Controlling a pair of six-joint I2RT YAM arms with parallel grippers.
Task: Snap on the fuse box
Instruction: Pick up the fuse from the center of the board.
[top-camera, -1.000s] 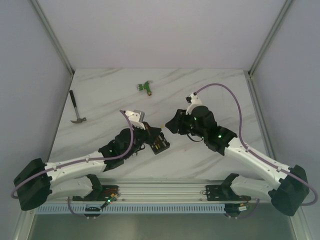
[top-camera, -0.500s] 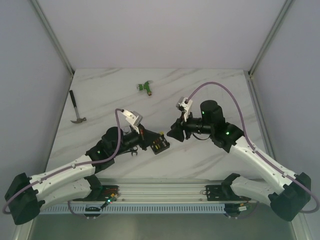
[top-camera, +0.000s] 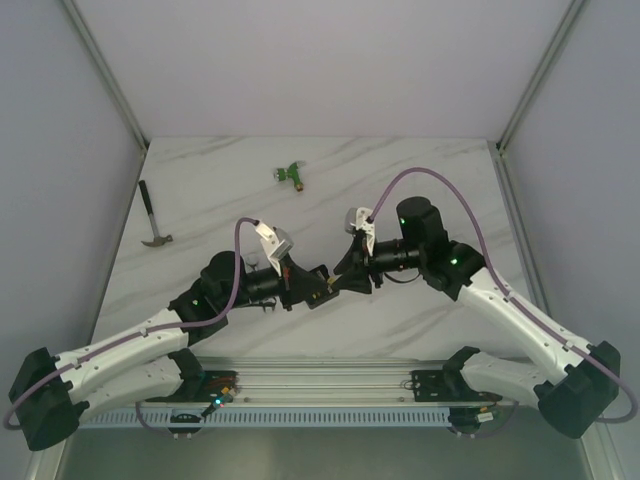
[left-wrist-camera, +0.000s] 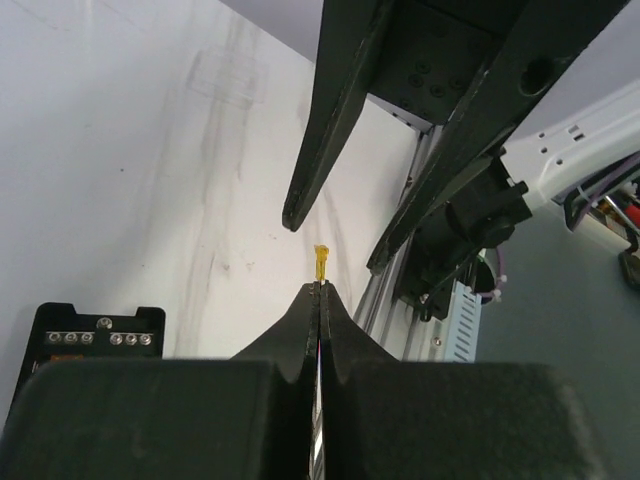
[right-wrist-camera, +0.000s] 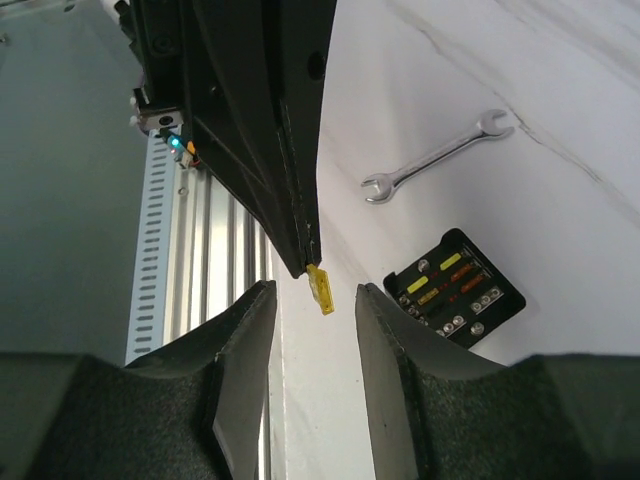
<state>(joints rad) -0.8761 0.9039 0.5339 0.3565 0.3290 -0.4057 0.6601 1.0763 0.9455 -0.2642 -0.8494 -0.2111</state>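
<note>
A hammer (top-camera: 152, 222) lies at the far left edge of the table (top-camera: 440, 180), and a green connector (top-camera: 290, 173) sits further right, towards the far side. Both are too small overhead to show more.

The left claw (left-wrist-camera: 320, 292) is clenched on a tiny yellow fuse (left-wrist-camera: 321, 262), of which only the tip shows above its closed fingertips. The fuse box (right-wrist-camera: 455, 287) lies on the table well below this claw. The left wrist view shows only its far edge with a row of screws, the rest being cut off by the claw's body. From overhead the two claws partly hide it. The right wrist view shows it open-topped, with orange and yellow fuses inside.

A wrench (right-wrist-camera: 440, 155) lies on the table beyond the box in that view, but I cannot find it overhead.

The right claw (right-wrist-camera: 313, 292) is released, its fingers (right-wrist-camera: 245, 370) on either side of the fuse and apart from it.

A faint clear rectangle (left-wrist-camera: 225, 75) on the table is too dim to identify.
</note>
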